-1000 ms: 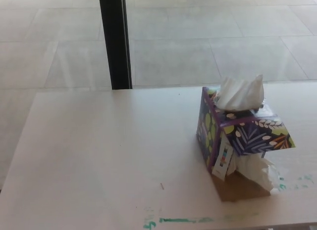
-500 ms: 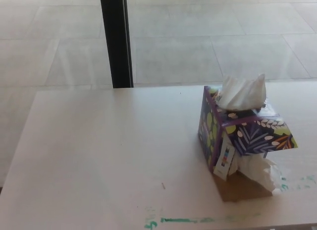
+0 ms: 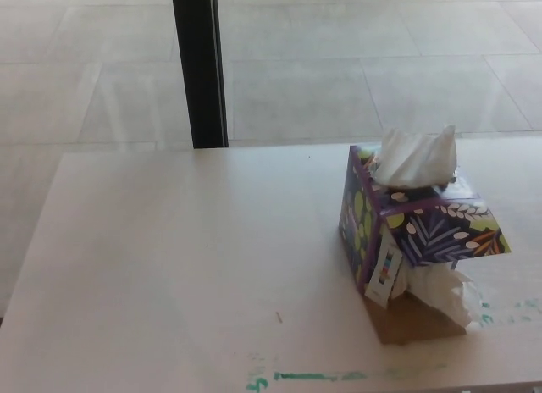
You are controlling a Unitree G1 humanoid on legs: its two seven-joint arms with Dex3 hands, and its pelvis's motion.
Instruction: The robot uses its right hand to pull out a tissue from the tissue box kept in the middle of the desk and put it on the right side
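A purple tissue box (image 3: 373, 228) with a leaf and flower pattern stands right of the middle of the pale desk (image 3: 186, 266). A white tissue (image 3: 415, 158) sticks up out of its top opening. The box's near side flap hangs open, and more white tissue (image 3: 445, 293) spills out of it onto a brown cardboard piece (image 3: 406, 322) under the box. Neither of my hands shows in the head view.
A black vertical post (image 3: 200, 67) rises behind the desk's far edge, with tiled floor (image 3: 339, 71) beyond. Green paint marks (image 3: 313, 377) run along the desk's near edge. The desk's left half is bare.
The whole picture has drifted slightly, so the camera moved a little. The box and tissues have not moved on the desk.
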